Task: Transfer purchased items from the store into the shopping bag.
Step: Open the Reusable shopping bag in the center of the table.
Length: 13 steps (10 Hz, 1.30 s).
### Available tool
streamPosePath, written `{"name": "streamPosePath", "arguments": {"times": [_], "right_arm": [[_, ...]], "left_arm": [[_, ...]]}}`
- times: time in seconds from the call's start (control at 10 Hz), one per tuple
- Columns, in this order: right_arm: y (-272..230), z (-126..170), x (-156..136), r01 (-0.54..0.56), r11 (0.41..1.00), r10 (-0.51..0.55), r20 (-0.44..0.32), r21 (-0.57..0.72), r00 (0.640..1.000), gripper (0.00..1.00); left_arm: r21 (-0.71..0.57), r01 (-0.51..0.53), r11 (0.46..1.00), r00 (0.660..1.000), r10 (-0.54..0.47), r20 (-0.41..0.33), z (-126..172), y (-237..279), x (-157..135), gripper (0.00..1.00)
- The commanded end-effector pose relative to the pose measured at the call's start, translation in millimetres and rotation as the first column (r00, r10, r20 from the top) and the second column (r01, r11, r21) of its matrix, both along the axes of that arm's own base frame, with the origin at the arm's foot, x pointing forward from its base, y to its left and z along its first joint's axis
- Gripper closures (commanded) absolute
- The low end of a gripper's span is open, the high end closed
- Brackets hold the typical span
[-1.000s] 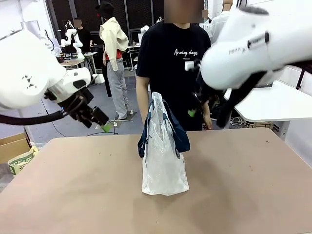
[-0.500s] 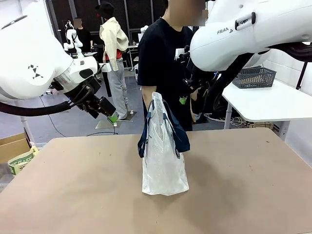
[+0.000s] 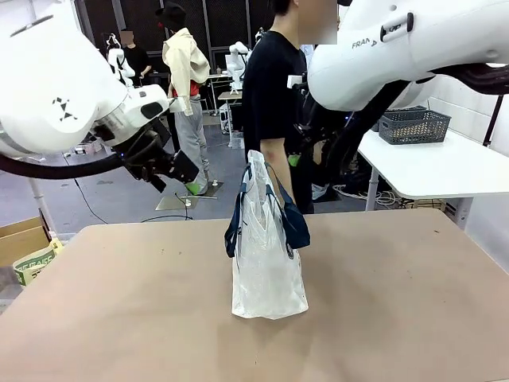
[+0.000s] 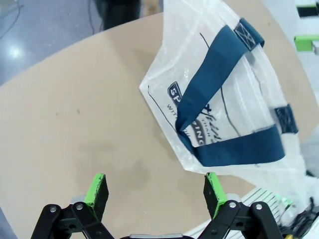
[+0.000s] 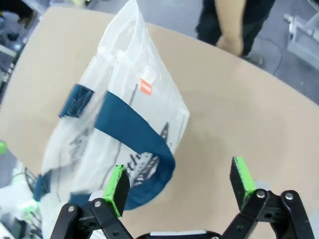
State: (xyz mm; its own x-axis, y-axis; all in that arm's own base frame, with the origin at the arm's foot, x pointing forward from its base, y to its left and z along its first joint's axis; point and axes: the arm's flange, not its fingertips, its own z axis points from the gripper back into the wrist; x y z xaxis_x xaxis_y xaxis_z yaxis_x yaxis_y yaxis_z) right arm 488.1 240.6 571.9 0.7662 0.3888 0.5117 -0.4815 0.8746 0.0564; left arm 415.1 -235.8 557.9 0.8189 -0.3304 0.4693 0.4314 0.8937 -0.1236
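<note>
The bag (image 3: 269, 263) stands upright mid-table (image 3: 119, 318), with the left hand (image 4: 154, 183) and right hand (image 5: 179, 172) raised either side, both wide open and empty; it looks light, limp and slippery, so its navy straps (image 3: 294, 227) seem the surest hold.

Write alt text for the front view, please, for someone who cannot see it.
A translucent shopping bag with navy handles stands upright on the table. The left gripper and right gripper hang raised either side of it, and a person in black stands behind.
</note>
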Motion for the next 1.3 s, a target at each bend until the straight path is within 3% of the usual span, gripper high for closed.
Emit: {"name": "streamPosePath", "arguments": {"times": [0.0, 0.2, 0.3, 0.4, 0.6, 0.9, 1.2], "right_arm": [[20, 14, 16, 0.089, 0.993, -0.082, -0.099, 0.071, 0.992, 0.00], [37, 15, 32, 0.134, 0.989, -0.122, -0.160, 0.064, 0.980, 0.00], [41, 10, 39, 0.032, 0.999, -0.029, -0.152, 0.017, 0.988, 0.00], [27, 13, 17, 0.099, 0.993, -0.091, -0.117, 0.064, 0.989, 0.00], [38, 9, 27, 0.086, 0.995, -0.077, -0.143, 0.058, 0.987, 0.00], [38, 1, 38, 0.148, 0.974, -0.112, -0.203, 0.170, 0.973, 0.00], [43, -15, 45, 0.134, 0.974, -0.082, -0.263, 0.185, 0.961, 0.00]], "left_arm": [[-0.014, -0.097, 0.995, 0.989, 0.095, -0.110, 16, -23, 8, 0.00], [-0.024, -0.142, 0.990, 0.977, 0.136, -0.165, 21, -44, 13, 0.00], [-0.024, -0.151, 0.988, 0.981, 0.147, -0.125, 20, -49, 19, 0.00], [-0.022, -0.114, 0.993, 0.985, 0.110, -0.134, 15, -32, 3, 0.00], [-0.031, -0.126, 0.992, 0.982, 0.120, -0.149, 16, -44, 10, 0.00], [-0.061, -0.262, 0.963, 0.936, 0.239, -0.259, 29, -68, 21, 0.00], [-0.083, -0.279, 0.957, 0.927, 0.246, -0.281, 35, -86, 21, 0.00]]}}
